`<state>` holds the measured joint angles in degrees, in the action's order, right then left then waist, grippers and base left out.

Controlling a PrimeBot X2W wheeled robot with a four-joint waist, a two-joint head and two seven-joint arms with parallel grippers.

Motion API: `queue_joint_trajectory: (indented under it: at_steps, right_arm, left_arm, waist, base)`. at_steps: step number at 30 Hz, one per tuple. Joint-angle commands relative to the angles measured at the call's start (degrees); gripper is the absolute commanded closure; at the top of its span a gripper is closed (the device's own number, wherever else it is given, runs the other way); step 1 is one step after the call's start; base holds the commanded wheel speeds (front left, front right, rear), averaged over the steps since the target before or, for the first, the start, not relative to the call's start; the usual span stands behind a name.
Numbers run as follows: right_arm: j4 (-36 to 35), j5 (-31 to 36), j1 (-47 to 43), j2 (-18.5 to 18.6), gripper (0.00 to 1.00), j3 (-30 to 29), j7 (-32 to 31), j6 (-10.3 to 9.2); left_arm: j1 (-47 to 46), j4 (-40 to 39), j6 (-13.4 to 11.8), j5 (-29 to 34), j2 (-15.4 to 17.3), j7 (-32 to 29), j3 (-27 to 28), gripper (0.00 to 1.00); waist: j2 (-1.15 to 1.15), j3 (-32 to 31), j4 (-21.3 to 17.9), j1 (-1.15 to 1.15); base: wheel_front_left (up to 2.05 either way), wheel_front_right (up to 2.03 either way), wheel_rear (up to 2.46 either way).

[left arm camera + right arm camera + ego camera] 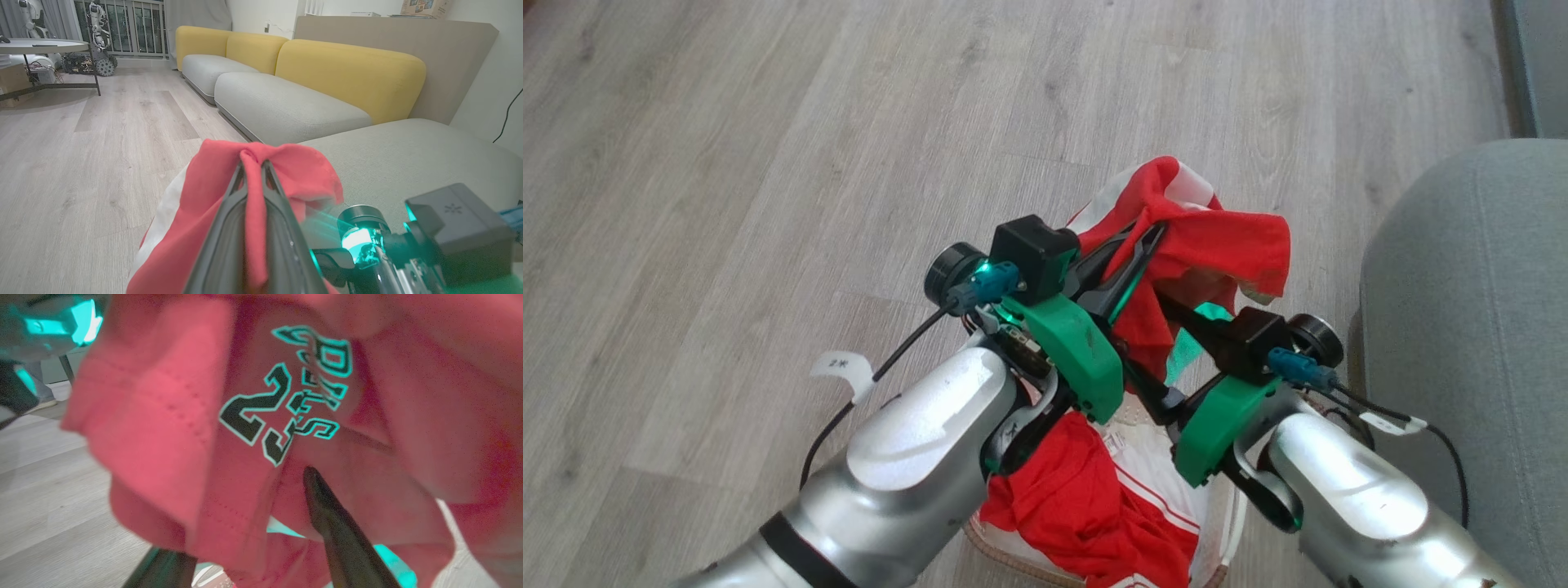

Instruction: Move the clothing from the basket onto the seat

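Left gripper [1150, 237] was clamped on a fold of the red clothing [1225, 237], raised above the basket [1013, 562]. Right gripper [1186, 314] gaped beneath the cloth. Judged mid-lift; next it needed carrying right, over the seat [1462, 327].

head: looking down on clothing [1217, 237] | left wrist: facing over it toward seat [408, 159] | right wrist: hugging it close
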<state>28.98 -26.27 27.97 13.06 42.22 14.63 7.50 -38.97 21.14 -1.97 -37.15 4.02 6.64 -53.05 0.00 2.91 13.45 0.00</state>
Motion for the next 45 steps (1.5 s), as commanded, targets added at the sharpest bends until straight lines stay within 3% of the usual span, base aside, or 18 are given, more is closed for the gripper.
queue_joint_trajectory:
  at_steps: [1, 19, 20, 22, 23, 24, 25, 33, 45]
  right_arm:
    - [-1.2, -0.3, 2.0, -0.8, 1.0, 0.1, 0.4, -0.01]
    - [-4.7, -2.2, 0.1, -0.1, 1.0, -3.3, 0.4, -0.01]
    - [-5.4, -2.3, -0.4, 0.1, 1.0, -3.9, 0.4, -0.01]
    - [-6.9, -2.1, -1.3, 0.4, 1.0, -5.0, 0.4, -0.01]
    - [-8.6, -1.7, -2.3, 0.7, 1.0, -6.0, 0.4, -0.01]
    - [-8.6, -1.7, -2.3, 0.7, 1.0, -6.0, 0.4, -0.01]
    - [-9.4, -1.6, -2.9, 0.9, 1.0, -6.5, 0.4, -0.01]
    - [-15.6, 0.1, -6.9, 2.7, 1.0, -12.1, 0.4, -0.01]
    - [-25.2, 1.5, -11.9, 7.4, 1.0, -20.2, 0.4, -0.01]
  left_arm:
    - [-4.2, -1.3, 0.0, -0.4, -0.1, 0.7, 1.8, 1.0]
    - [-4.3, 0.8, -0.9, -1.2, -0.3, 2.1, 1.8, 1.0]
    - [-4.2, 0.9, -1.0, -1.3, -0.2, 2.2, 1.8, 0.91]
    - [-4.0, 1.1, -1.3, -1.3, -0.1, 2.5, 1.9, 0.56]
    - [-3.7, 1.4, -1.5, -1.4, 0.1, 2.7, 2.0, 0.16]
    - [-3.7, 1.4, -1.5, -1.4, 0.1, 2.7, 2.0, 0.16]
    - [-3.5, 1.4, -1.6, -1.6, 0.1, 2.8, 2.1, 0.0]
    - [-1.3, 0.5, -2.6, -2.1, 1.5, 3.8, 2.5, 0.0]
    - [2.5, -3.2, -3.6, -0.5, 5.4, 6.2, 2.2, 0.0]
  waist:
    - [0.0, 0.3, 0.2, 0.0]
    - [0.0, 0.3, -1.2, 0.0]
    - [0.0, 0.3, -1.4, 0.0]
    - [0.0, 0.2, -1.9, 0.0]
    - [0.0, 0.1, -2.4, 0.0]
    - [0.0, 0.1, -2.4, 0.0]
    - [0.0, 0.0, -2.7, 0.0]
    - [0.0, -0.8, -5.8, 0.0]
    - [0.0, -0.5, -14.3, 0.0]
  base:
    - [0.0, 0.0, 0.0]
    - [0.0, 0.0, 0.0]
    - [0.0, 0.0, 0.0]
    - [0.0, 0.0, 0.0]
    - [0.0, 0.0, 0.0]
    - [0.0, 0.0, 0.0]
    - [0.0, 0.0, 0.0]
    - [0.0, 0.0, 0.0]
    - [0.0, 0.0, 0.0]
